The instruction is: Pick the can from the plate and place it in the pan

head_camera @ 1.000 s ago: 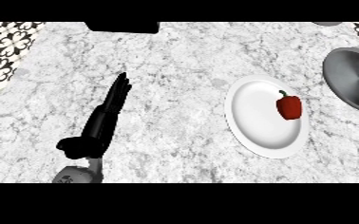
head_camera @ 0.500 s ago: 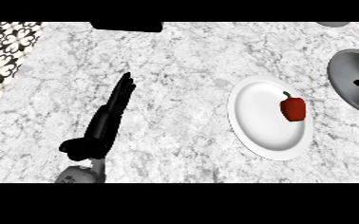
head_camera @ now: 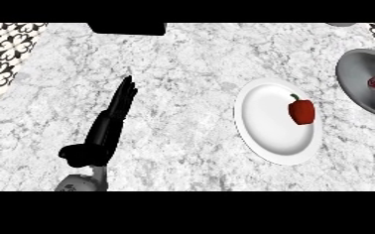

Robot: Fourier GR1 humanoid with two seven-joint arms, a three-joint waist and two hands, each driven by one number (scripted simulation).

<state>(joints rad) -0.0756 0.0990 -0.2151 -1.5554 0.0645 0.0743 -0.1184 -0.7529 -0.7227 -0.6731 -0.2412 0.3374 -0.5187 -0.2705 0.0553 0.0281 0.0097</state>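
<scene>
One red pepper is lying on the right part of the white plate; no can is showing on it. Just right of the plate, the grey pan is sitting at the edge. Well apart, at lower left, the left hand is resting with straight fingers, holding nothing.

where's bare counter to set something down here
Widest bare patch: marble between the left hand and the white plate. Also bare above the hand, below the dark block. Crowded at right, where plate, red pepper and grey pan cluster.
</scene>
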